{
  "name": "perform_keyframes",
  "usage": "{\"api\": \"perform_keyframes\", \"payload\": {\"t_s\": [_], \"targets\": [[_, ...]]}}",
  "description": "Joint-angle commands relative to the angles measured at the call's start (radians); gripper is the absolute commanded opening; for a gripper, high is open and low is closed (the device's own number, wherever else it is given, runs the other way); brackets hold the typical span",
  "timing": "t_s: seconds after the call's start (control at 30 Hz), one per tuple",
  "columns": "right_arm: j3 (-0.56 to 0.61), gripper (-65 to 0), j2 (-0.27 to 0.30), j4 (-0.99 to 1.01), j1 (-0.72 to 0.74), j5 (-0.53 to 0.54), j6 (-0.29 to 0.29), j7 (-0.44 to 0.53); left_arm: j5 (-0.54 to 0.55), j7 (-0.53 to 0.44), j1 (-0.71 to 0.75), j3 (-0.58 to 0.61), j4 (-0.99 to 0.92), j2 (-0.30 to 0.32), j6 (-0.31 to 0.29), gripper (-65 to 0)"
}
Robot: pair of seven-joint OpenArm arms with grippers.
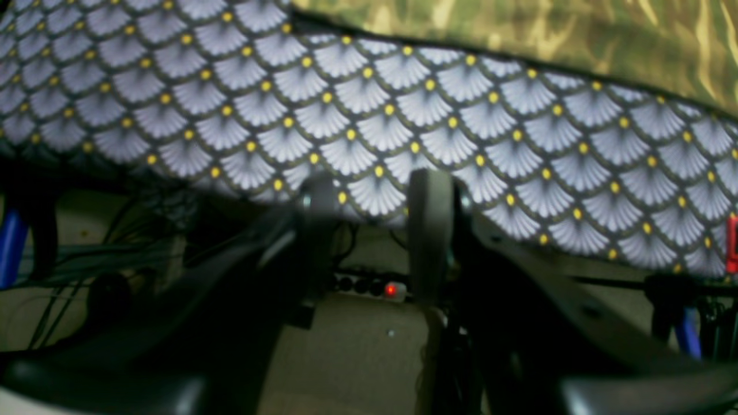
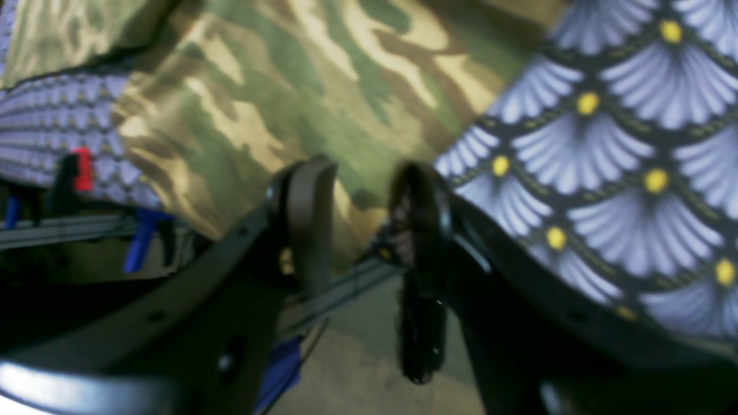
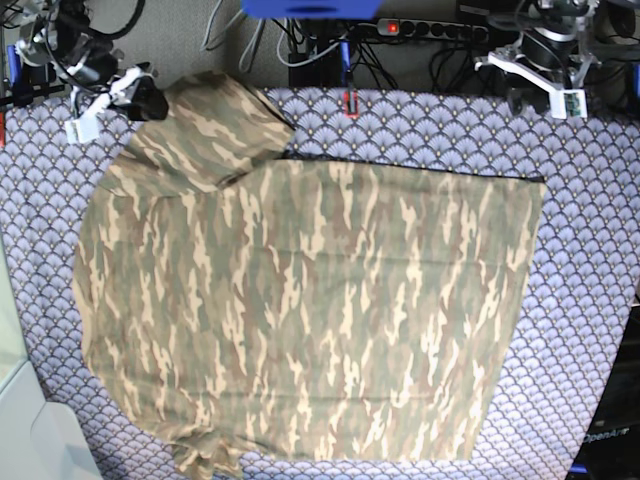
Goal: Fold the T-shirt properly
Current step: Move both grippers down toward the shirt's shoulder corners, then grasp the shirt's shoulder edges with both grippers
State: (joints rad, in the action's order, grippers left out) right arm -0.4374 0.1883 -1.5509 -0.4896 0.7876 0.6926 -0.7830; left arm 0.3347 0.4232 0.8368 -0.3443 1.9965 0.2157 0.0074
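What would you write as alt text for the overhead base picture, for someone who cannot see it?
A large camouflage T-shirt lies spread flat on a table covered by a purple-white scallop-patterned tablecloth, one sleeve reaching to the upper left. Two robot arms sit at the far edge, the right gripper beside that sleeve and the left gripper off the shirt at the upper right.

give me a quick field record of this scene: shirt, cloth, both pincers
shirt: large camouflage short-sleeved cloth T-shirt, spread flat, one sleeve at the far edge by the right arm
surface: purple-white scallop-patterned tablecloth under it
right pincer: open, over the sleeve at the table edge, holding nothing
left pincer: open, at the table edge over bare tablecloth, clear of the shirt
fold: not yet started
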Motion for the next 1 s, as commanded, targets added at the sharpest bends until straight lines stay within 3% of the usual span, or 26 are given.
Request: {"api": "perform_keyframes", "payload": {"t_s": [0.0,0.43,0.53,0.77,0.97], "targets": [[0.013,-41.2,0.003,0.010,-0.004,-0.032,0.006,-0.040,0.001,-0.019,0.012,-0.005,0.016,0.006,0.004,-43.3],[0.096,-41.9,0.003,0.028,0.052,-0.032,0.006,-0.049,-0.001,-0.019,-0.030,-0.006,0.014,0.008,0.004,-43.0],[0.096,-42.7,0.003,0.027,0.055,-0.032,0.006,-0.049,-0.001,-0.005,-0.063,-0.051,0.013,0.006,0.004,-42.9],[0.094,-59.4,0.003,0.028,0.067,-0.032,0.006,-0.049,-0.001,0.251,-0.245,-0.172,0.005,0.004,-0.004,-42.9],[0.091,-64.4,0.003,0.086,0.073,-0.032,0.006,-0.049,0.001,0.297,-0.351,-0.198,-0.010,0.004,-0.004,-42.8]]}}
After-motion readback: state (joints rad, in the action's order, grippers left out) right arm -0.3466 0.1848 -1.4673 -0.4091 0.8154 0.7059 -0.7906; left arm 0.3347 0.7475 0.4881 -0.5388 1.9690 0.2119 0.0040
